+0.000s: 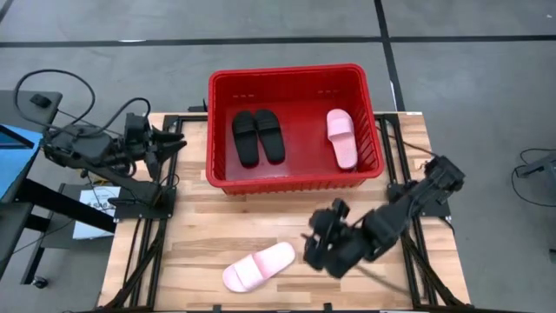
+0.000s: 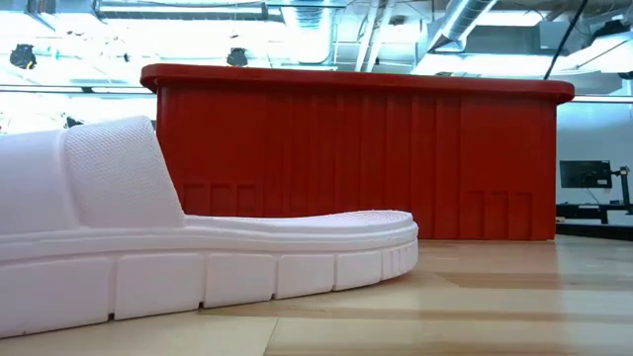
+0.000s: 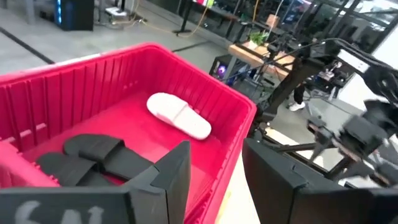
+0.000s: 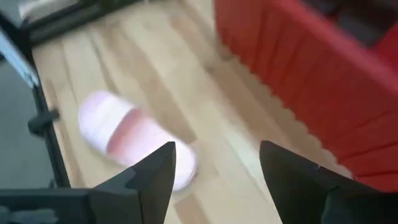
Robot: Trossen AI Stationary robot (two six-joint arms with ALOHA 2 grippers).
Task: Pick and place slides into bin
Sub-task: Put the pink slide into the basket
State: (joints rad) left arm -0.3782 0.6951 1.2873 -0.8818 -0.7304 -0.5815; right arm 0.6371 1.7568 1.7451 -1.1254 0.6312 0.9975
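While two black slides [image 1: 258,136] and one pink slide [image 1: 341,137] lie in the red bin [image 1: 294,76] at upper centre, the last pink slide [image 1: 258,266] sits at lower centre, right gripper [image 1: 310,245] just beside it.

Low view: thick foam, likely light and springy.

Right wrist: fingers apart; the strap looks the best hold.

Left gripper [image 3: 214,174] waits open by the bin.

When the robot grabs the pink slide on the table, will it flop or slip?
The pink slide looks thick and foamy with a chunky ribbed sole, so it probably bends little and weighs little. It lies flat on the table, so it should slide, not roll, if nudged. The right gripper is open beside it; the wide strap looks easiest to pinch.
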